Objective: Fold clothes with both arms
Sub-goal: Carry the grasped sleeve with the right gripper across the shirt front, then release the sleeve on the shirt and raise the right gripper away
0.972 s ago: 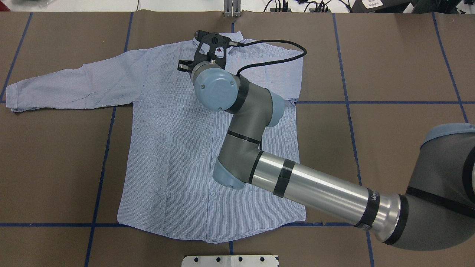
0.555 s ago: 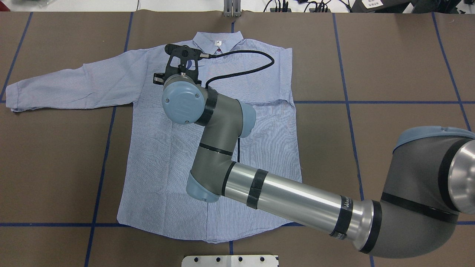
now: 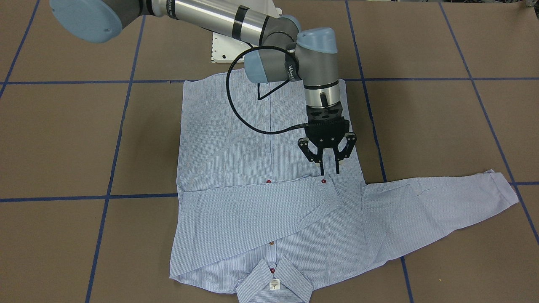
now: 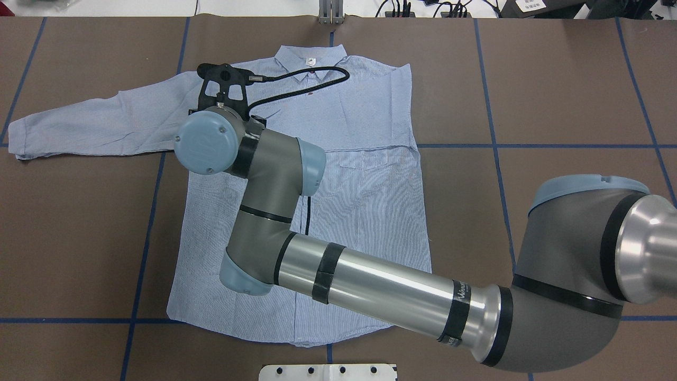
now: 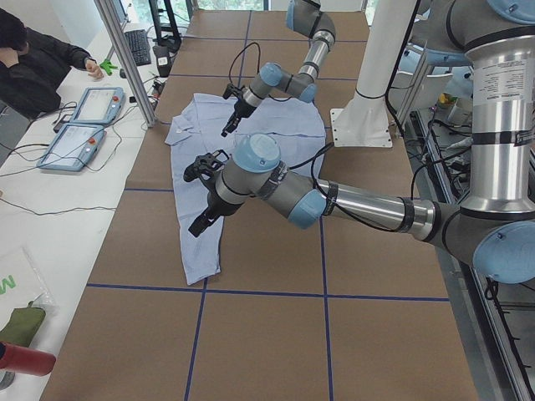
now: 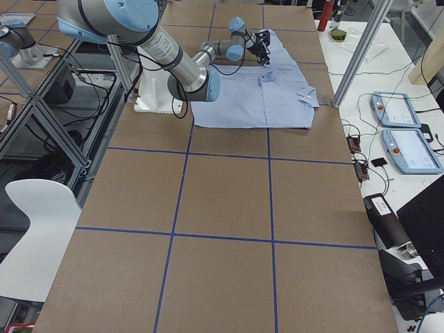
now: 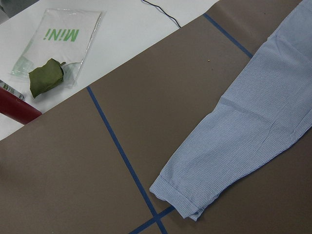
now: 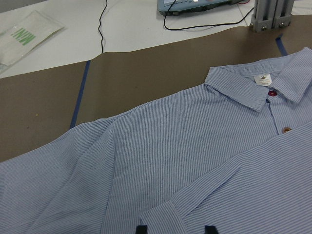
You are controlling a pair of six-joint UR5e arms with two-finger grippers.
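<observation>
The shirt [image 4: 370,211] lies flat mid-bench with its collar toward the operators' edge. One sleeve [image 3: 252,210] is folded across the chest and the other sleeve [image 4: 95,127] is stretched toward the bench's left end. My right hand [image 3: 329,171] hovers by the folded cuff, fingers apart and empty. I cannot tell whether the left hand [image 5: 201,225] is parted or closed.
</observation>
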